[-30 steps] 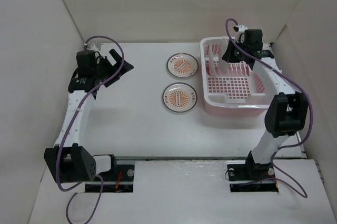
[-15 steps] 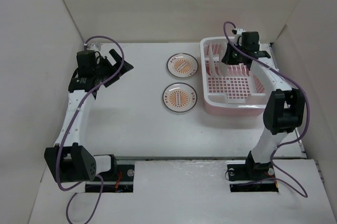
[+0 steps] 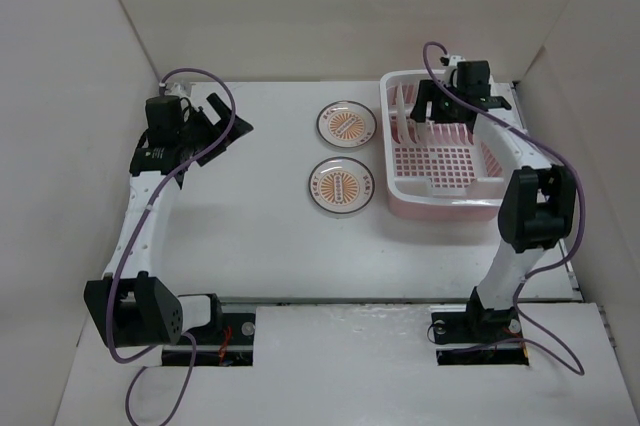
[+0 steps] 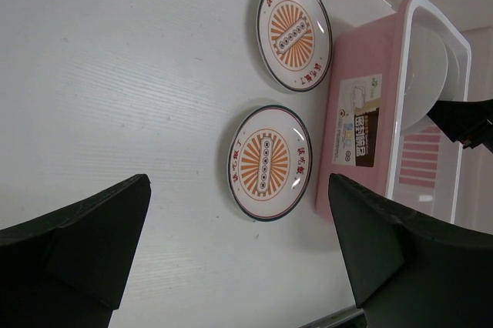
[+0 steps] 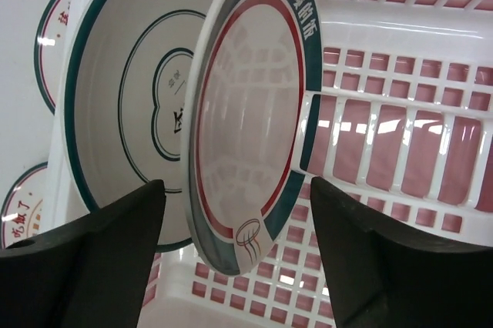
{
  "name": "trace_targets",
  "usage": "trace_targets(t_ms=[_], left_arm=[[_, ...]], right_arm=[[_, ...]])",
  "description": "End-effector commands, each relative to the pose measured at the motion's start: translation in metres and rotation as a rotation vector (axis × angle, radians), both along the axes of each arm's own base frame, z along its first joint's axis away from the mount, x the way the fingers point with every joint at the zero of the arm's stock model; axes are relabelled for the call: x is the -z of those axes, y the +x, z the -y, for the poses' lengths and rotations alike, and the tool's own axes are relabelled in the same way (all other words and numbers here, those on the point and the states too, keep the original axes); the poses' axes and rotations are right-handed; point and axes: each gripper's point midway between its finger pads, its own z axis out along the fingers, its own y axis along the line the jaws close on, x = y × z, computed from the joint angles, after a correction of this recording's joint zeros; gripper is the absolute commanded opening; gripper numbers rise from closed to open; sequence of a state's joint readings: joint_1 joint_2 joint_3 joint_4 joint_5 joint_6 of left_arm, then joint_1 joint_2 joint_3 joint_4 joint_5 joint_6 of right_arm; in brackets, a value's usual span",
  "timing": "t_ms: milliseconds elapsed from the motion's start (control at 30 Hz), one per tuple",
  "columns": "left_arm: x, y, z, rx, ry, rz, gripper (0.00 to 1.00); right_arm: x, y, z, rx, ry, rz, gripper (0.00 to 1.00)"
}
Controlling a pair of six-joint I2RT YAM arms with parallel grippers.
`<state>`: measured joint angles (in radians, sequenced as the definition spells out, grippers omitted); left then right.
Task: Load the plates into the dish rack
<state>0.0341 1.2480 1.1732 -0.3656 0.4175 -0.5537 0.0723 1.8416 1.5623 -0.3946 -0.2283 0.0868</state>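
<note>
Two plates stand on edge in the pink dish rack [image 5: 400,135]: one with a green and red rim [image 5: 250,112], and behind it one with a dark green rim [image 5: 131,105]. My right gripper [image 5: 237,185] is open, its fingers on either side of the nearer plate without touching it. From above, the right gripper [image 3: 432,111] hangs over the back left of the dish rack [image 3: 440,208]. Two plates with orange sunburst centres [image 3: 345,124] [image 3: 340,186] lie flat on the table left of the rack. My left gripper [image 3: 225,121] is open and holds nothing, far left of them.
The left wrist view shows both sunburst plates [image 4: 293,33] [image 4: 268,162] beside the rack's pink side wall [image 4: 362,112]. White walls close in the table on the left, back and right. Purple cables loop above both arms.
My right gripper has opened and let go of the green and red rimmed plate, which now stands in the rack. The left arm has not moved.
</note>
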Motion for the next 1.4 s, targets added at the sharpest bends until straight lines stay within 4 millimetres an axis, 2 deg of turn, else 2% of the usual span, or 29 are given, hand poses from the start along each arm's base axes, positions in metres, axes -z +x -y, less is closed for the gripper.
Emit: trace_targets(t_ms=[0,33,67,100,133,167,200,267,300,333,367,467,500,567,700,733,767,833,867,933,967,1000,1067,1100,1133,1333,1367], left_arm=[[-0.008,0.002,0.001,0.016,0.016,0.041,1.00],[-0.006,0.002,0.002,0.023,0.011,0.042,1.00],[-0.006,0.002,0.002,0.023,0.011,0.043,1.00],[-0.002,0.001,0.002,0.023,0.010,0.033,1.00],[0.004,0.003,0.002,0.023,0.010,0.024,1.00],[0.001,0.004,0.004,0.032,0.005,0.037,1.00],[0.011,0.001,0.004,0.028,-0.004,0.011,1.00],[0.016,0.005,0.009,0.041,-0.016,0.018,1.00],[0.024,0.007,0.011,0.045,-0.031,-0.001,1.00],[0.033,0.006,0.018,0.066,-0.037,-0.016,1.00],[0.038,0.007,0.023,0.078,-0.050,-0.027,1.00],[0.060,0.011,0.047,0.142,-0.113,-0.060,1.00],[0.068,0.018,0.053,0.147,-0.142,-0.059,1.00],[0.089,0.015,0.067,0.175,-0.175,-0.092,1.00],[0.122,0.018,0.091,0.219,-0.230,-0.139,0.98],[0.121,0.023,0.097,0.229,-0.239,-0.116,0.97],[0.132,0.021,0.108,0.254,-0.237,-0.133,0.97],[0.142,0.023,0.117,0.270,-0.230,-0.136,0.95],[0.157,0.022,0.122,0.278,-0.227,-0.168,0.95],[0.164,0.029,0.130,0.284,-0.218,-0.174,0.94],[0.182,0.027,0.134,0.292,-0.214,-0.212,0.90],[0.183,0.031,0.140,0.301,-0.213,-0.212,0.88],[0.197,0.032,0.140,0.297,-0.210,-0.244,0.85],[0.208,0.031,0.144,0.304,-0.207,-0.269,0.78],[0.213,0.030,0.144,0.303,-0.206,-0.283,0.76],[0.231,0.030,0.148,0.302,-0.209,-0.316,0.73],[0.231,0.027,0.153,0.318,-0.213,-0.318,0.67]], right_arm=[[-0.072,0.008,0.000,0.013,0.007,0.168,0.82],[-0.082,0.008,0.000,0.014,0.008,0.188,0.90],[-0.085,0.006,0.003,0.025,0.001,0.190,0.90],[-0.098,0.003,0.004,0.033,-0.002,0.213,0.99],[-0.103,0.001,0.004,0.033,-0.001,0.222,0.99],[-0.112,0.000,0.009,0.053,-0.012,0.234,0.99],[-0.122,-0.002,0.011,0.062,-0.017,0.245,0.99],[-0.146,-0.008,0.016,0.094,-0.017,0.289,0.99],[-0.154,-0.012,0.016,0.094,-0.016,0.300,0.99],[-0.175,-0.019,0.011,0.084,-0.009,0.344,0.99],[-0.183,-0.024,0.012,0.085,-0.007,0.361,0.99],[-0.221,-0.044,-0.009,-0.017,0.051,0.439,0.99],[-0.228,-0.052,-0.021,-0.072,0.076,0.450,0.99],[-0.252,-0.070,-0.028,-0.124,0.103,0.502,0.99],[-0.278,-0.110,-0.064,-0.308,0.174,0.563,0.99],[-0.283,-0.121,-0.076,-0.356,0.190,0.572,0.99],[-0.288,-0.127,-0.081,-0.370,0.194,0.583,0.99],[-0.298,-0.142,-0.090,-0.400,0.203,0.608,0.99],[-0.298,-0.146,-0.098,-0.422,0.210,0.606,0.99],[-0.308,-0.158,-0.102,-0.441,0.217,0.626,0.99],[-0.306,-0.162,-0.109,-0.454,0.221,0.616,0.99],[-0.313,-0.165,-0.108,-0.448,0.210,0.640,0.99],[-0.309,-0.167,-0.110,-0.438,0.196,0.620,0.99],[-0.313,-0.166,-0.106,-0.421,0.174,0.634,0.99],[-0.316,-0.171,-0.107,-0.429,0.177,0.629,0.99],[-0.329,-0.177,-0.099,-0.413,0.139,0.652,0.99],[-0.329,-0.177,-0.099,-0.413,0.139,0.652,0.99]])
